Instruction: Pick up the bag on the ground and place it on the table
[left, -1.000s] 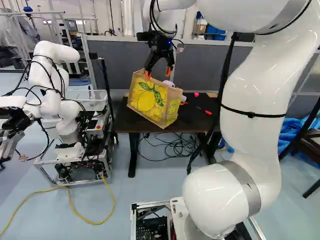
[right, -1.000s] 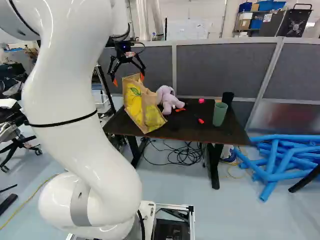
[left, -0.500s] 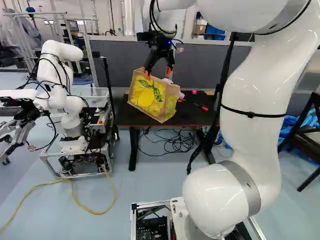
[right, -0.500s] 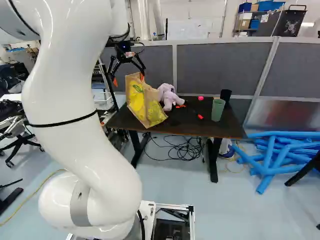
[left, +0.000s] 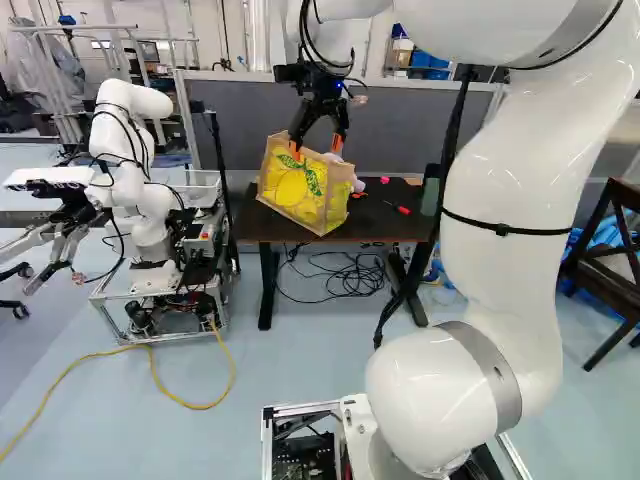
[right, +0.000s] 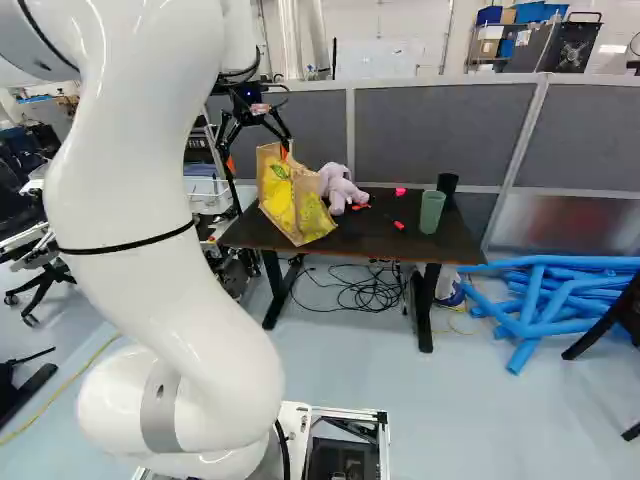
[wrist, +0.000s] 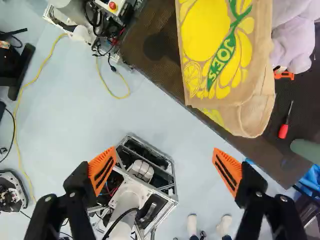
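item: one paper-brown shopping bag (left: 295, 190) with yellow fruit print. location: on the dark table (right: 370, 235), centre of the left base view, left of centre in the right base view; tilted, close to the table's near edge. whether a corner overhangs: cannot tell.

step in hand, as judged: leaving the bag on the table and drawing clear; placing looks all but done.

handling notes: lift straight up, slowly, fingers wide, so that no pad hooks the bag's upper rim. no sideways sweep: bag likely light and limp, apt to tip or be dragged towards the edge. once clear, check that it stands by itself; if it sags outward, a soft nudge inward would serve. spare the lilac plush toy (right: 342, 188), just beside the bag, and the red-handled screwdriver (wrist: 283, 131), farther over on the tabletop.

tool: one black gripper (wrist: 164, 151), fingers well apart, orange pads (wrist: 101, 170) facing each other, nothing clamped. seen in the upper middle of the left base view, upper left of the right base view.

bag relative to tool: in the wrist view, ahead of the fingers and outside the gap; in both base views, below the gripper, its top near the fingertips. contact with a pad: cannot tell.
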